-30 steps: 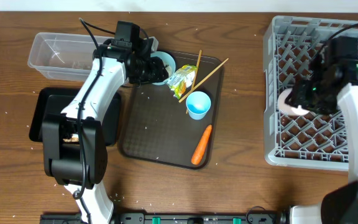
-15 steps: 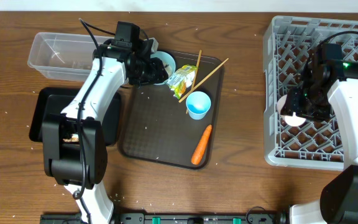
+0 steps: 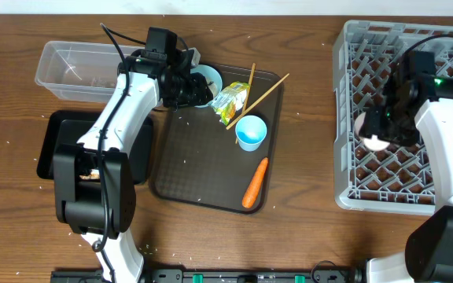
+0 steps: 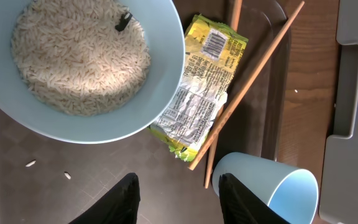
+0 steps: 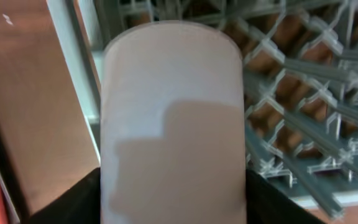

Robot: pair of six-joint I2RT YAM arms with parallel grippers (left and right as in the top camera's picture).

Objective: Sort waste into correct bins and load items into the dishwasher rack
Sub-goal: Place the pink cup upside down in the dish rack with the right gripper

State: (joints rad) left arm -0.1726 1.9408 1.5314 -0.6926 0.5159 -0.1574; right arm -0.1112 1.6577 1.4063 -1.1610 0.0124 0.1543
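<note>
A bowl [image 4: 86, 62] of rice, pale blue outside, sits at the back of the brown tray [image 3: 203, 169]. Beside it lie the yellow-green wrapper [image 4: 204, 93], wooden chopsticks [image 4: 253, 81] and a light blue cup [image 4: 272, 186] standing upright. The orange carrot [image 3: 255, 182] lies at the tray's front right. My left gripper [image 4: 179, 199] hovers just left of the bowl [image 3: 208, 79], open with only bare tray between its fingers. My right gripper [image 5: 173, 199] is opening around the pale pink cup [image 5: 173, 112], held over the left side of the grey dishwasher rack [image 3: 415, 47].
A clear plastic tub [image 3: 73, 67] stands at the back left. A black tray [image 3: 57, 145] lies in front of it, partly under my left arm. Bare wooden table separates the brown tray from the rack.
My right gripper has lowered the pink cup a little, over the rack's left side. The left arm has not moved.
</note>
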